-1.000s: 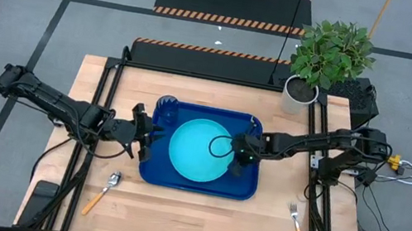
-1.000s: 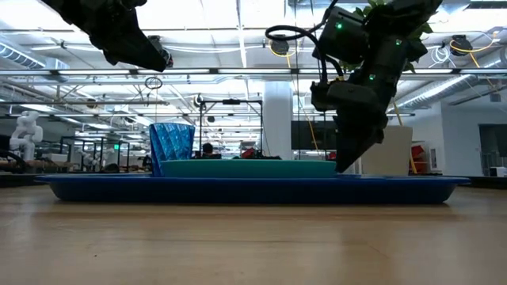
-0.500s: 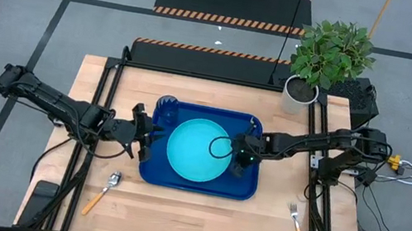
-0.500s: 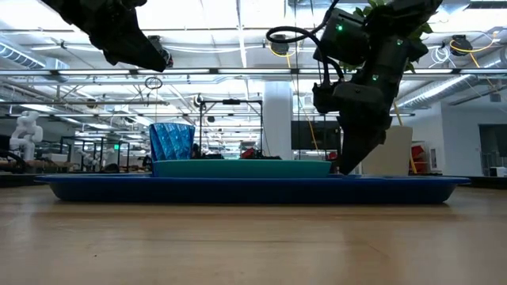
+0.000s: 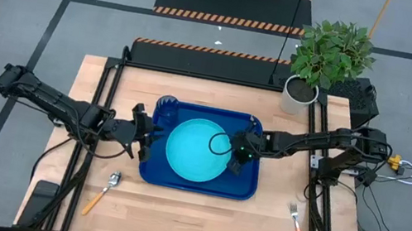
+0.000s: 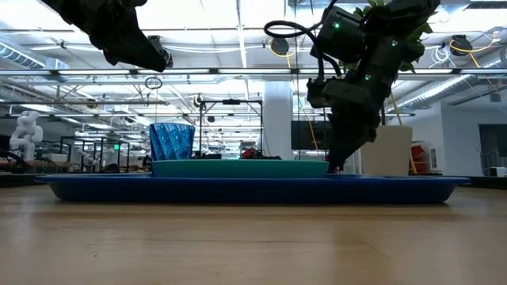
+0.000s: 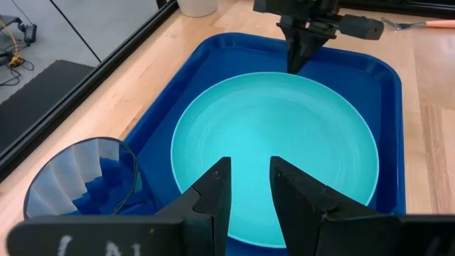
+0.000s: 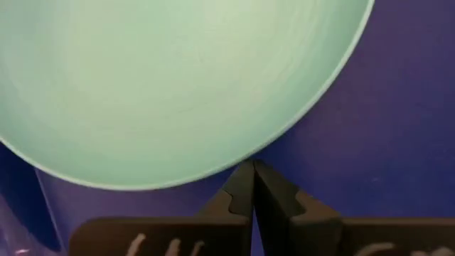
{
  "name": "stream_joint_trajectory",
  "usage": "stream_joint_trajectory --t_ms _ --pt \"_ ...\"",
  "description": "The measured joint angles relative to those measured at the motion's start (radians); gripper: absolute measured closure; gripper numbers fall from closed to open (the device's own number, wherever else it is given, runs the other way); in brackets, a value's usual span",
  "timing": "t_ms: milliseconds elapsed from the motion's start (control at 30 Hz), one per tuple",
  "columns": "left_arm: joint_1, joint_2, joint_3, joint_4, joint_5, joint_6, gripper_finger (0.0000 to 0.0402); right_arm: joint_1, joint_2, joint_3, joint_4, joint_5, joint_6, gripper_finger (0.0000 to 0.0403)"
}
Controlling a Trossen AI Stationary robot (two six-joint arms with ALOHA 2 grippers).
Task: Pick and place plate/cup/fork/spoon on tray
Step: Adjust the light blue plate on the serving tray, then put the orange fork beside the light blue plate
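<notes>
The light cyan plate lies flat on the dark blue tray at the table's middle. The blue cup stands upright in the tray's far left corner. My right gripper is shut, with its tips down at the plate's right rim. My left gripper hangs open above the tray's left edge, nothing between its fingers. The spoon lies on the table near the front left. The fork lies near the front right. My right gripper meets the plate's right rim with the tips of its shut fingers. The fingers slant down from the table's right side. The plate rests flat on the tray's floor.
A white pot with a green plant stands at the table's far right corner. Bare wood lies in front of the tray, between the spoon and the fork.
My right gripper's shut tips have gone a little toward the table's left. The plate has slid the same way along the tray's floor, staying flat. The left arm has kept still.
</notes>
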Motion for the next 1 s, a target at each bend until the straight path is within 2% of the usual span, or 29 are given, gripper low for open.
stream_joint_trajectory --t_ms 200,467,633,767,1000 --pt "0.000 0.000 0.000 0.000 0.000 0.000 0.0300 0.003 -0.005 0.000 -0.049 -0.012 0.014 0.0403" --pt "0.000 0.000 0.000 -0.002 0.000 0.018 0.0300 0.018 -0.118 0.000 -0.377 -0.055 0.181 0.0403" --pt "0.000 0.000 0.000 -0.001 -0.035 0.053 0.0300 0.057 -0.267 0.000 -0.560 -0.143 0.400 0.0403" --pt "0.000 0.000 0.000 0.000 -0.086 0.071 0.0300 0.119 -0.358 0.000 -0.636 -0.240 0.606 0.0403" --pt "0.009 0.000 0.000 0.002 -0.107 0.122 0.0300 0.280 -0.388 0.000 -0.683 -0.461 0.958 0.0403"
